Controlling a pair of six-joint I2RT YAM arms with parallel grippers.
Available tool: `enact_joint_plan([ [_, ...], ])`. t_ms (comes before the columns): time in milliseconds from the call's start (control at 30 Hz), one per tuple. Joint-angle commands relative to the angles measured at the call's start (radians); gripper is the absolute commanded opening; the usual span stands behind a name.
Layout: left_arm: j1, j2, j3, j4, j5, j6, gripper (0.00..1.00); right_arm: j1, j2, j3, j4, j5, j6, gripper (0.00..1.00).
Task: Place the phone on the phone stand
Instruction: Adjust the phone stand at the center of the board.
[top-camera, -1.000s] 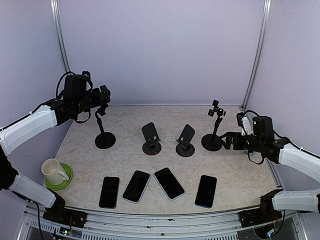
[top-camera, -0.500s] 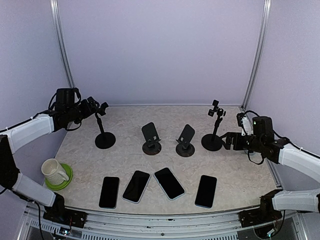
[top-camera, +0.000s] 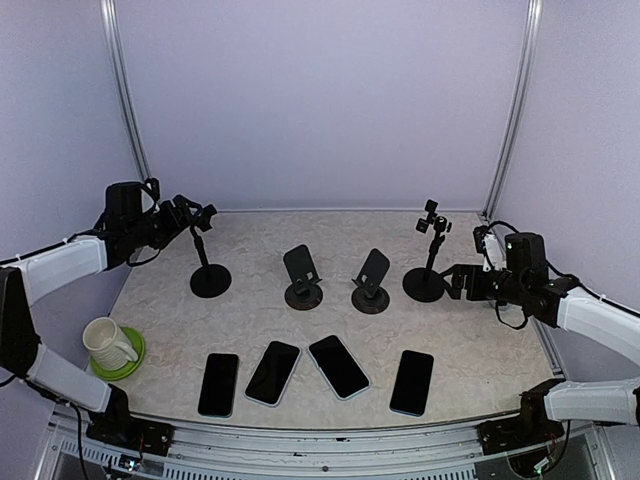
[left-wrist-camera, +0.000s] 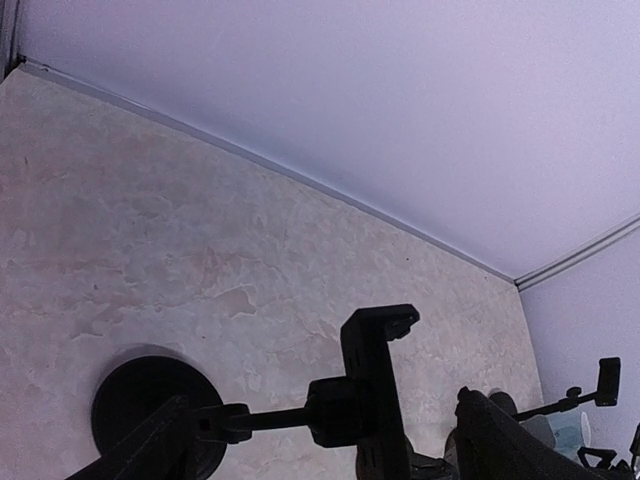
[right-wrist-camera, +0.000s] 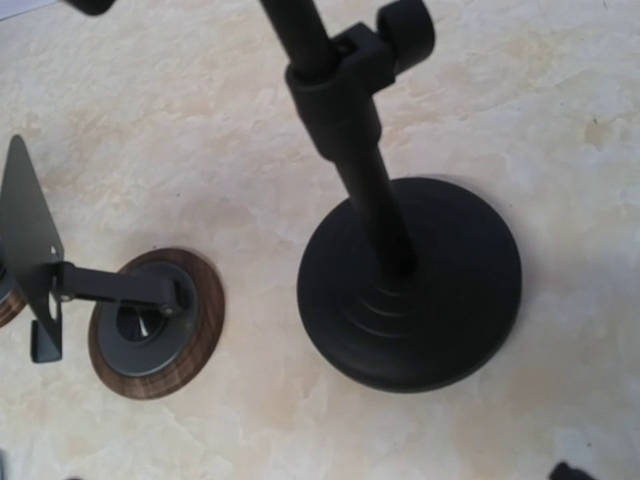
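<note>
Left gripper (top-camera: 198, 214) up by the head of the leftmost phone stand (top-camera: 210, 282), fingers (left-wrist-camera: 150, 445) spread either side of it, not touching; right gripper (top-camera: 463, 281), jaws wide apart, beside the rightmost stand (right-wrist-camera: 440, 300); four phones (top-camera: 273, 372) flat in a row along the table (top-camera: 480, 340) front, apart from the stands

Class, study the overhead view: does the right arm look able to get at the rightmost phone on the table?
Probably yes. The rightmost phone lies flat near the front edge, nothing on it. The right arm's open fingers hover well behind it, beside the tall stand.
</note>
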Motion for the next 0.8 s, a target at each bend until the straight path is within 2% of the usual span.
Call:
enact_joint_plan([
  [0,0.002,0.042,0.072,0.000,0.067,0.071,0.86,0.012,0.004,-0.012,0.016,0.007,0.000,1.00],
  [200,0.004,0.115,0.138,-0.046,0.054,0.158,0.82,0.012,0.009,-0.005,0.014,0.005,0.000,1.00],
  [367,-0.004,0.152,0.165,-0.047,0.100,0.165,0.75,0.012,0.011,-0.004,0.010,0.004,-0.003,1.00],
  [533,-0.035,0.154,0.187,-0.067,0.058,0.190,0.70,0.013,0.015,-0.004,0.014,0.004,-0.004,1.00],
  [767,-0.065,0.177,0.237,-0.113,0.024,0.221,0.53,0.012,0.023,-0.002,0.014,0.002,-0.005,1.00],
])
